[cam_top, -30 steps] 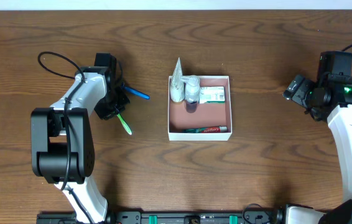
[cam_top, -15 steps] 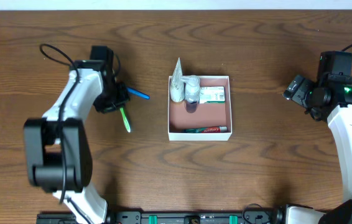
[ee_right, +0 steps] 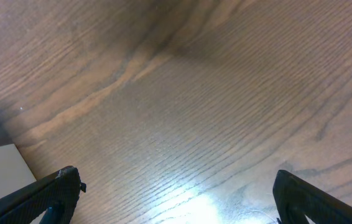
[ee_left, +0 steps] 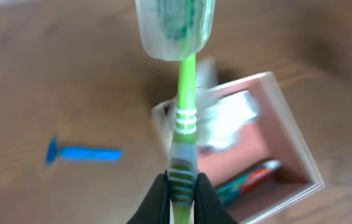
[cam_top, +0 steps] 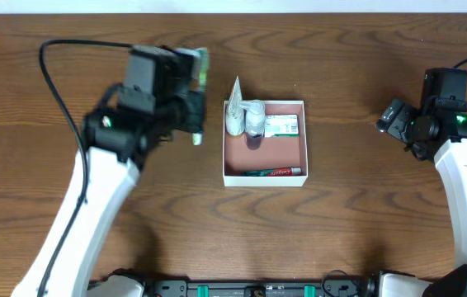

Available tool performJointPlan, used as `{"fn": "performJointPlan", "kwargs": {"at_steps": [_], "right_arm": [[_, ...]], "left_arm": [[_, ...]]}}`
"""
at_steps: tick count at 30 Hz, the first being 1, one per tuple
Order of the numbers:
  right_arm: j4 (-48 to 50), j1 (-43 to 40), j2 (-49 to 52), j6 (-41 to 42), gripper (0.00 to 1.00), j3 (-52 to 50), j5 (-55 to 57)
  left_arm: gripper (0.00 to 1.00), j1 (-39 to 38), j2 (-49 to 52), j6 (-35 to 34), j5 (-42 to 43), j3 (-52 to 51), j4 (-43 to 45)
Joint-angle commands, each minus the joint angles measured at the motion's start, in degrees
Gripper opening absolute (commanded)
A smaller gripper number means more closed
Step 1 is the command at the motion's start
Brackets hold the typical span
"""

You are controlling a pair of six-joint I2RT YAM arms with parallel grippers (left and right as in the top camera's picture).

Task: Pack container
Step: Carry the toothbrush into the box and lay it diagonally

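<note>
Wooden table [cam_top: 357,231], centre: white-walled container [cam_top: 307,144], part-filled; left gripper [ee_left: 181,186] clamped on capped green toothbrush [ee_left: 186,87] just beside it, best lowered flat onto bare floor, clear of the standing bottle [cam_top: 255,120], before release; right gripper [ee_right: 177,190] fingers apart, empty.

No lettering anywhere is clear enough to read.

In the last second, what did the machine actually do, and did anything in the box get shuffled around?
The left end effector has lifted the green toothbrush off the table, clamped between its fingers, and swung it right, toward the container. The blue tool still lies on the table. What lies in the container looks unmoved, and the right end effector stayed open in place.
</note>
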Motion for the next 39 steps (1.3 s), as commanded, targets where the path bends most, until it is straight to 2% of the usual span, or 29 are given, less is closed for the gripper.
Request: {"fn": "performJointPlan", "kwargs": {"at_steps": [1, 6, 9, 15, 18, 30, 39], "right_arm": [[0.0, -0.4, -1.0, 0.4, 0.99, 0.7, 0.4], [0.0, -0.4, -1.0, 0.4, 0.99, 0.7, 0.4], [0.0, -0.4, -1.0, 0.4, 0.99, 0.7, 0.4], [0.0, -0.4, -1.0, 0.4, 0.99, 0.7, 0.4], [0.0, -0.4, -1.0, 0.4, 0.99, 0.7, 0.4], [0.0, -0.4, -1.0, 0.4, 0.99, 0.7, 0.4], [0.0, -0.3, -1.0, 0.4, 0.99, 0.7, 0.4]], "left_arm": [[0.06, -5.9, -3.6, 4.8, -3.7, 0.9, 2.1], [0.06, -13.5, -4.4, 11.7, -7.4, 0.8, 4.6], [0.06, -16.9, -2.7, 18.3, -9.2, 0.8, 4.4], [0.06, -20.6, 3.1, 32.6, -10.8, 0.8, 3.5], [0.06, -21.6, 6.7, 37.2, -10.8, 0.8, 3.3], [0.06, -22.6, 18.6, 43.9, -11.0, 0.8, 1.7], [0.06, -22.8, 18.9, 43.8, -11.0, 0.8, 1.6]]}}
